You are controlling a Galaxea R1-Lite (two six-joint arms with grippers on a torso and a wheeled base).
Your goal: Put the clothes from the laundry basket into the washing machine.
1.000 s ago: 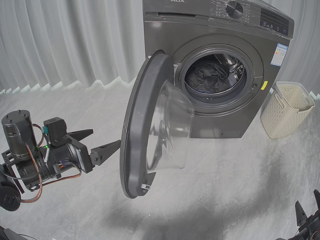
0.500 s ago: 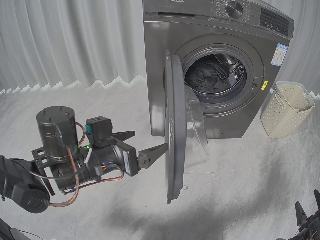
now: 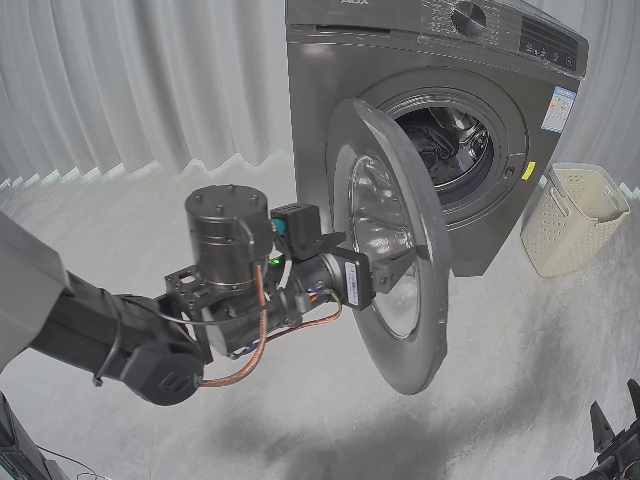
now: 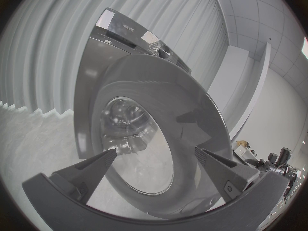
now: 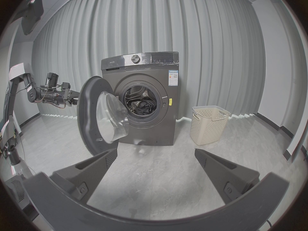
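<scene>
At the near left, the left claw (image 3: pixel 378 245) is spread wide and grasps nothing. One fingertip appears to touch the outer face of the round grey glass-windowed door (image 3: pixel 437 301), which stands half open. Loading looks done, so the step in hand is likely shutting this door. The next move calls for a steady push along its arc until the latch catches.

Behind the door, the dark grey front-loading washing machine (image 3: pixel 320 55) holds dark crumpled clothes (image 3: pixel 437 148) inside. It carries a logo (image 3: pixel 355 0) on its top panel, a white-and-blue sticker (image 3: pixel 563 109) and a small yellow sticker (image 3: pixel 529 170); the stickers' print is too small to tell.

Just right of the machine, the cream perforated plastic laundry basket (image 3: pixel 573 228) stands on the grey floor (image 3: pixel 500 368), showing no clothes. At the near right, the right claw (image 5: pixel 155 154) hangs released.
</scene>
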